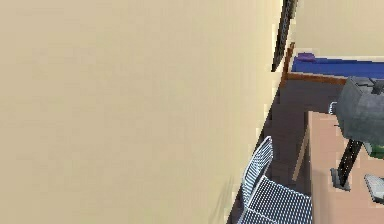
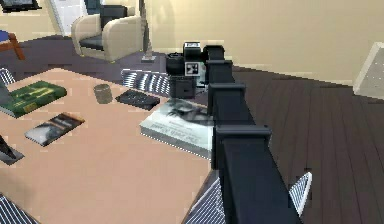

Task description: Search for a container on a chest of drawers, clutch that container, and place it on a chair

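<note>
Our pincer [image 2: 180, 82] sits at three o'clock of the grey cup [image 2: 102, 93], by the tabletop [image 2: 110, 160] edge; we cannot tell whether it holds anything.

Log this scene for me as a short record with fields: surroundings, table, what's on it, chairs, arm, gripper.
Surroundings: beige wall close ahead, blue bed beyond
Table: tan tabletop
On it: green book, large book, small grey cup
Chairs: white wire chair, cream armchair
Arm: dark bar reaching out over the table
Gripper: gripper near the table's far edge; cannot tell whether it holds anything
</note>
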Available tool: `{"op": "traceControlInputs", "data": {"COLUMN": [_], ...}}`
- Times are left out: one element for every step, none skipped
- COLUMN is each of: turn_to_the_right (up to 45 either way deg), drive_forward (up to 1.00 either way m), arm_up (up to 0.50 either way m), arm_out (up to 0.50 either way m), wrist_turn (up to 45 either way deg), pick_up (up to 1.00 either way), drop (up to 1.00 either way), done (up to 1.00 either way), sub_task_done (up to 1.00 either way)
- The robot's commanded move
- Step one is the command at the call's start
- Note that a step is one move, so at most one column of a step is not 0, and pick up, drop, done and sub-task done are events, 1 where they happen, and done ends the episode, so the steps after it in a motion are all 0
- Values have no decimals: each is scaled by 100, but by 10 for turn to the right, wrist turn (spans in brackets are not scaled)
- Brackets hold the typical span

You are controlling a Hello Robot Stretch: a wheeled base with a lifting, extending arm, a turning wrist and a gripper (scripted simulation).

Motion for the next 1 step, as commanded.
{"op": "traceControlInputs", "data": {"turn_to_the_right": [0], "drive_forward": [0], "arm_up": [0], "arm_out": [0], "wrist_turn": [450], "pick_up": [0], "drop": [0], "done": [0], "sub_task_done": [0]}}
